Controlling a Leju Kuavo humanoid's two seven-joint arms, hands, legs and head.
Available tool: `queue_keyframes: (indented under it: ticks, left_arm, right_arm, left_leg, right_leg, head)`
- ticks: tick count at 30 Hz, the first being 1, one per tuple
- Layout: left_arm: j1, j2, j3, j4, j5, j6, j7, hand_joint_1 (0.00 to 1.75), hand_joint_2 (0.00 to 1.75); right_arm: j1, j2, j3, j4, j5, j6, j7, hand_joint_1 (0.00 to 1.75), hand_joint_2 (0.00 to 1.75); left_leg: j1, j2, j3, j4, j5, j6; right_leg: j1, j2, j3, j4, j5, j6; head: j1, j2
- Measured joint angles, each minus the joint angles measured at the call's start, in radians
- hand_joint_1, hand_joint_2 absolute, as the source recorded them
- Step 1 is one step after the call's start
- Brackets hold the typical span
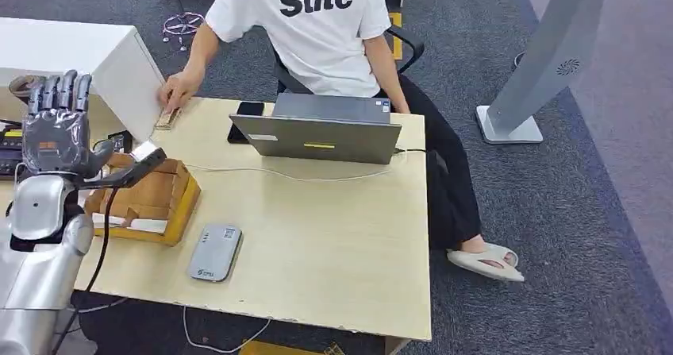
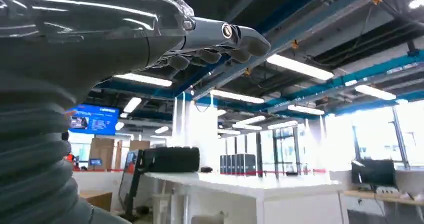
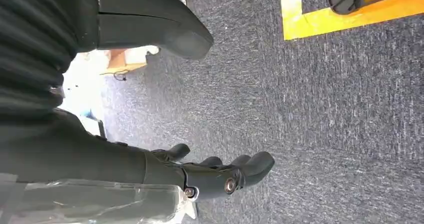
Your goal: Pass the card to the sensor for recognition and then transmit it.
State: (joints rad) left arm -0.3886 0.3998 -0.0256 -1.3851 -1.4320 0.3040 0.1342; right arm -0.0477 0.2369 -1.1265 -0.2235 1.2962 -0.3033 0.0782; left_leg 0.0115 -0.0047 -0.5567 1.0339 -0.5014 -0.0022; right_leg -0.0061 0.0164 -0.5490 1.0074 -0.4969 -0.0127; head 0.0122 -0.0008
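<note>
My left hand [image 1: 54,129] is raised at the table's left edge, palm away, fingers straight up and apart, holding nothing. In the left wrist view the left hand [image 2: 210,46] shows bare fingers against the ceiling. A black arm with a cable reaches from beside that hand's thumb, and a small pale card-like piece [image 1: 145,150] sits at its tip. A flat grey reader [image 1: 214,252] lies near the table's front left. A person's hand [image 1: 176,91] rests on a small tan item [image 1: 167,119] at the far left edge. My right hand [image 3: 220,176] hangs over carpet, fingers loosely curved and empty.
A cardboard box [image 1: 155,200] with white paper stands beside the reader. A grey laptop [image 1: 321,129] and a black phone [image 1: 244,115] sit at the table's far side before the seated person. A white cabinet [image 1: 87,57] stands far left, a grey kiosk stand [image 1: 540,61] on the right.
</note>
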Motion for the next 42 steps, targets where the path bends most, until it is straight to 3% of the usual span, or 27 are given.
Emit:
queue_keyframes:
  ticks: [3, 5, 13, 20, 25, 33, 42]
  left_arm:
    - [0.053, 0.002, 0.003, -0.041, 0.058, -0.089, -0.052, 0.00, 1.75]
    - [0.103, 0.013, 0.003, -0.087, 0.041, -0.132, -0.059, 0.00, 1.75]
    - [0.263, 0.092, 0.011, -0.249, 0.041, -0.177, -0.063, 0.00, 1.75]
    - [0.400, 0.154, 0.100, -0.387, 0.089, -0.201, -0.074, 0.00, 1.75]
    - [0.427, 0.163, 0.132, -0.420, 0.096, -0.208, -0.081, 0.00, 1.75]
    - [0.565, 0.210, 0.233, -0.470, 0.153, -0.316, -0.075, 0.00, 1.75]
    - [0.641, 0.196, 0.335, -0.423, 0.141, -0.336, -0.072, 0.00, 1.75]
  right_arm:
    - [0.001, 0.000, -0.001, 0.000, -0.013, -0.001, 0.002, 0.00, 1.75]
    - [0.002, 0.000, -0.005, 0.000, -0.022, 0.000, 0.002, 0.00, 1.75]
    - [0.004, 0.001, -0.023, 0.000, -0.037, 0.000, 0.002, 0.00, 1.75]
    - [0.008, 0.004, -0.040, -0.004, -0.037, 0.000, -0.001, 0.00, 1.75]
    - [0.008, 0.004, -0.048, -0.006, -0.037, 0.000, -0.001, 0.00, 1.75]
    - [0.012, 0.010, -0.065, -0.010, -0.048, -0.001, 0.002, 0.00, 1.75]
    - [0.013, 0.010, -0.072, -0.010, -0.021, 0.006, 0.000, 0.00, 1.75]
  left_leg:
    - [0.000, 0.000, 0.000, 0.000, 0.000, 0.000]
    - [0.000, 0.001, 0.000, 0.000, 0.000, 0.000]
    - [0.000, 0.002, -0.002, 0.000, 0.000, 0.000]
    - [0.000, -0.001, -0.002, 0.000, 0.000, 0.000]
    - [0.000, 0.000, -0.002, 0.000, 0.000, 0.000]
    - [0.000, 0.000, -0.002, 0.000, 0.000, 0.000]
    - [0.000, 0.000, -0.002, -0.001, 0.000, 0.000]
  right_leg:
    - [0.000, 0.000, 0.000, 0.000, 0.000, 0.000]
    - [0.000, 0.001, -0.001, 0.000, 0.000, 0.000]
    - [0.000, 0.002, -0.002, 0.000, -0.001, 0.000]
    - [0.000, 0.000, -0.002, 0.000, -0.001, 0.000]
    - [0.000, 0.000, -0.002, 0.000, -0.001, 0.000]
    - [0.000, 0.000, -0.002, 0.001, -0.002, -0.001]
    - [0.000, 0.000, -0.002, 0.001, -0.002, -0.001]
  head:
    - [0.000, 0.000]
    - [0.000, 0.000]
    - [0.000, 0.000]
    - [0.000, 0.000]
    - [0.000, 0.000]
    - [0.000, 0.000]
    - [0.000, 0.000]
